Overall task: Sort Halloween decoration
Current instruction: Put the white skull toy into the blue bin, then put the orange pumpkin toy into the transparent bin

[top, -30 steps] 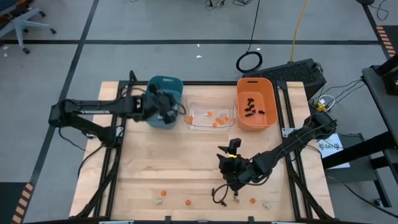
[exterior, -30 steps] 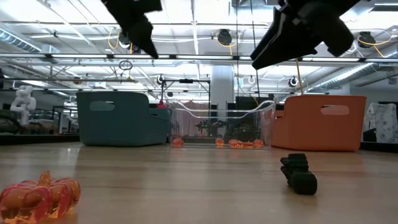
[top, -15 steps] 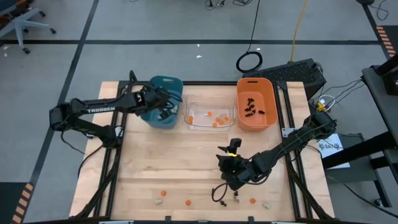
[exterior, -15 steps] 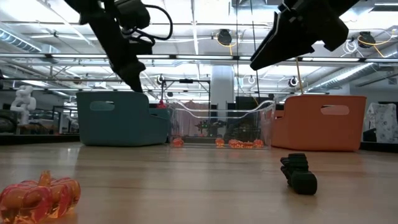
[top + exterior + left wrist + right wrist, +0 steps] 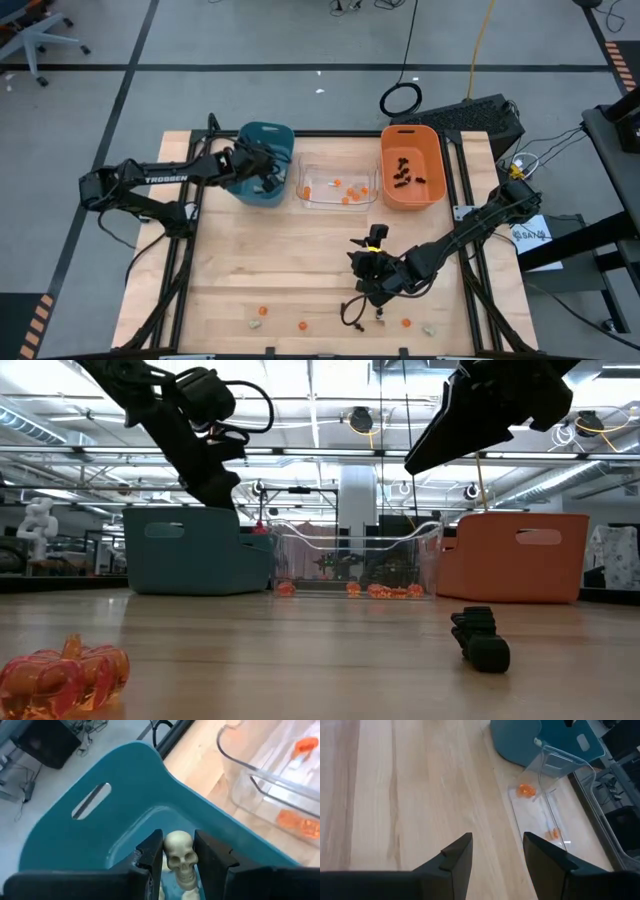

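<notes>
The left gripper (image 5: 179, 851) held a light, rigid skull trinket (image 5: 180, 855) by its temples over the teal bin (image 5: 120, 810); right gripper (image 5: 495, 851) gaped empty.

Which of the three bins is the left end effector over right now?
The teal bin, leftmost in the row. The left end effector hangs over its inside with a pale skull between its fingers; the clear bin and orange bin sit beside it, unattended.

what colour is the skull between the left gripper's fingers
Pale beige-white skull, clearest in the left wrist view.
</notes>
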You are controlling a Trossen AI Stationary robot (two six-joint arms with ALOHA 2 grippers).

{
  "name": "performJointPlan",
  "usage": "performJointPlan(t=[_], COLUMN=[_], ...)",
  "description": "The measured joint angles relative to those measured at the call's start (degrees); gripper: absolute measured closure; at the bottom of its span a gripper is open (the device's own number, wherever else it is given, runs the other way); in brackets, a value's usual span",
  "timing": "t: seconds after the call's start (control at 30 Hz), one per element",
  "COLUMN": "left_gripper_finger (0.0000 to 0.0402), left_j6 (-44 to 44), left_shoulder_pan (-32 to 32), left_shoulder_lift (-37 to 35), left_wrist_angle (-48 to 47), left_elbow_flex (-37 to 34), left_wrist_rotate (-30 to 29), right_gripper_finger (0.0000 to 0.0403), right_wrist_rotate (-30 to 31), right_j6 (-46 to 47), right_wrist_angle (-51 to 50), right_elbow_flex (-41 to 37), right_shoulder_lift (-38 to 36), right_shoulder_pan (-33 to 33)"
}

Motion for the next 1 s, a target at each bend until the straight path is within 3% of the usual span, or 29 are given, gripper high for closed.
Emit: performJointPlan(t=[0.17,0.6,0.83,1.0], left_gripper_finger=[0.0299,0.0296,0.0219,0.0168], left_j6=[-2.15,-9.14,-11.57,-18.65], left_shoulder_pan=[0.03,0.51,1.17,-0.11], left_shoulder_lift=[-0.02,0.87,1.53,-1.25], left_wrist_angle=[0.08,0.6,1.72,0.01], left_elbow_flex=[0.0,0.02,0.02,0.67], left_wrist_rotate=[2.78,5.04,4.88,6.32], right_gripper_finger=[0.0243,0.0243,0.0243,0.0243], right_wrist_rotate=[-0.26,-12.37,-22.41,-29.82], right_j6=[-0.5,1.23,5.18,10.16], right_wrist_angle=[-0.05,-0.44,-0.09,-0.76], right_elbow_flex=[0.0,0.0,0.04,0.04], right_shoulder_lift=[0.02,0.0,-0.01,-1.87], right_shoulder_pan=[0.0,1.02,3.93,7.05])
